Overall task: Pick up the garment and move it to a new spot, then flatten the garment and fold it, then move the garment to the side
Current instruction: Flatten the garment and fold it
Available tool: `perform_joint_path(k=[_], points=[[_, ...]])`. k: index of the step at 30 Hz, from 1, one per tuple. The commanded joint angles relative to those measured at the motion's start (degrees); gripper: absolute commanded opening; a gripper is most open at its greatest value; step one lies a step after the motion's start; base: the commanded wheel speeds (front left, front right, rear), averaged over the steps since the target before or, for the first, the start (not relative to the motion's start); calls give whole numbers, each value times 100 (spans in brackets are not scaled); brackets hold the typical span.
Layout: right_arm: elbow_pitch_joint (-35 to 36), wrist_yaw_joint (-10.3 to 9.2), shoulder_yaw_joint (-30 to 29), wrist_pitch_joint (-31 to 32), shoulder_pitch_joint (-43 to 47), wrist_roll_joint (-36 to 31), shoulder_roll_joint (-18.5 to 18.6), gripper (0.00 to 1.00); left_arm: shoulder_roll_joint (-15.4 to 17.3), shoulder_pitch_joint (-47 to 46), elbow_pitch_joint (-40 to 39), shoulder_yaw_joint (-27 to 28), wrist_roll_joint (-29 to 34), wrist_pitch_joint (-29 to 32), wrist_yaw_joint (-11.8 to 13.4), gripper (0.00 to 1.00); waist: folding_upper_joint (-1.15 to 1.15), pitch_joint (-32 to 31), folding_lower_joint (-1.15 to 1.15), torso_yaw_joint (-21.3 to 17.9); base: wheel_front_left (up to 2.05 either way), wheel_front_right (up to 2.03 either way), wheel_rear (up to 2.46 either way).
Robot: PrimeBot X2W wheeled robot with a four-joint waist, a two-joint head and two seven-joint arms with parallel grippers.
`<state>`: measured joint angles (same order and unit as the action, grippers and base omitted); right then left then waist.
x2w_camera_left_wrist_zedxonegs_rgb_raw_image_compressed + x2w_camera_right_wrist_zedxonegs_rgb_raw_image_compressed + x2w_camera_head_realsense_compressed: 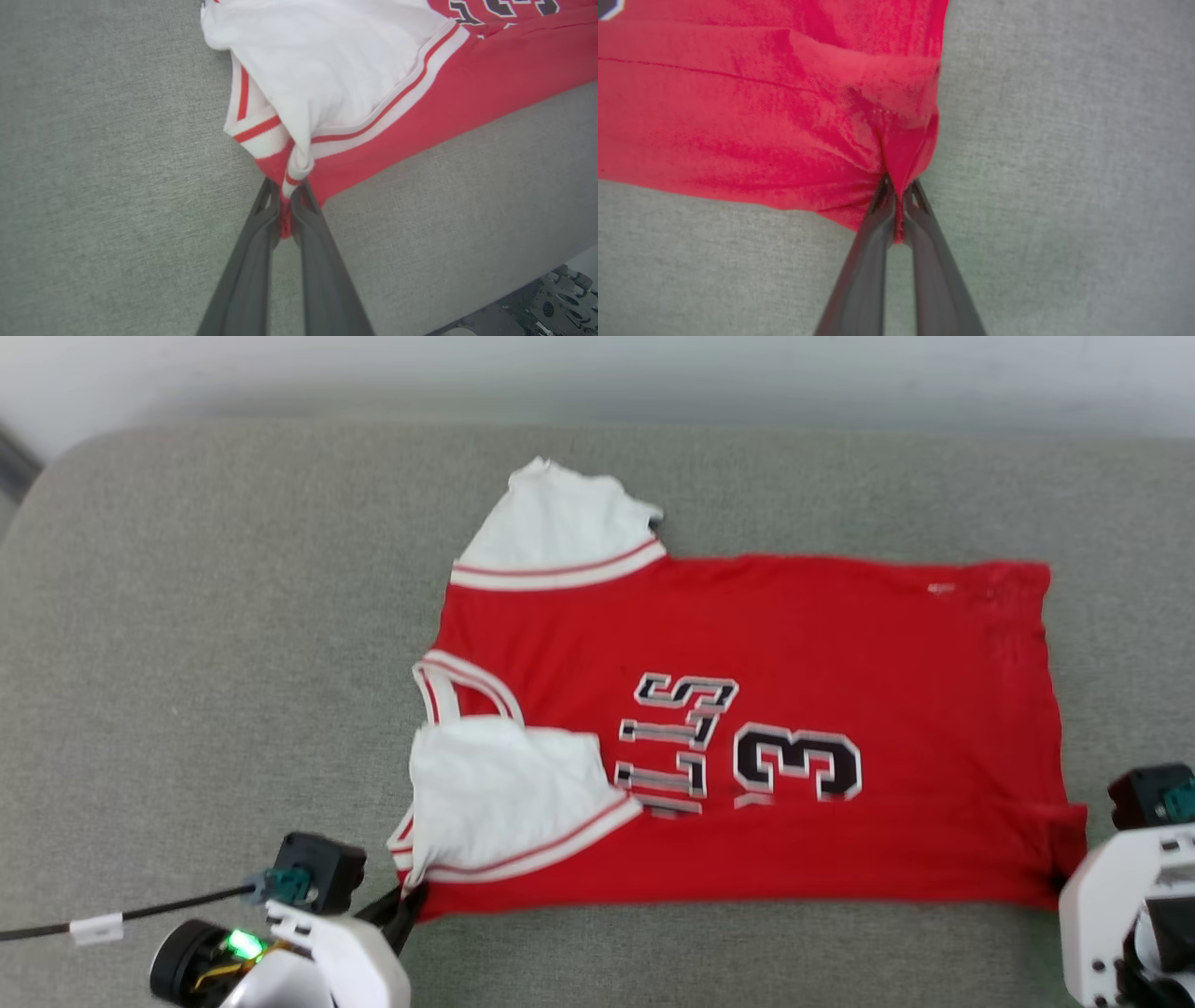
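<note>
The garment [822,644], a red jersey with white sleeves and black lettering, lies spread sideways on the grey cushion, neck to the left and hem to the right. Its near sleeve [504,793] is folded over the chest. My left gripper [408,899] is shut on the garment's near left corner, by the striped armhole trim [261,133]; the left wrist view shows fabric pinched between the fingers [252,261]. My right gripper [1060,882] is shut on the near hem corner [901,158], where the red cloth bunches into the fingers [868,280].
The grey cushion [205,616] stretches wide on every side of the jersey, with a pale wall behind it. A black cable [140,910] runs off left from my left wrist. In the left wrist view a dark floor part [560,298] shows past the cushion's edge.
</note>
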<state>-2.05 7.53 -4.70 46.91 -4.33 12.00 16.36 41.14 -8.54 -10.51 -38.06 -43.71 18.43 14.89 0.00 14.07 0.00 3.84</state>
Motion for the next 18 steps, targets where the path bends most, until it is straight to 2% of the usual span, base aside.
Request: perform_joint_path(k=[1, 11, 18], points=[[46, -9, -4, 96, 209, 77, 98, 0, 78, 129, 4, 5, -30, 5, 36, 0, 0, -199, 0, -55, 0, 0, 0], [1059, -9, -234, 730, 1141, 282, 551, 0, 510, 846, -225, -255, 32, 195, 154, 0, 0, -573, 0, -105, 0, 0, 0], [1059, -9, -289, 861, 1542, 354, 350, 0, 173, 922, 58, -547, -38, 207, 15, 0, 0, -522, 0, -118, 0, 0, 0]])
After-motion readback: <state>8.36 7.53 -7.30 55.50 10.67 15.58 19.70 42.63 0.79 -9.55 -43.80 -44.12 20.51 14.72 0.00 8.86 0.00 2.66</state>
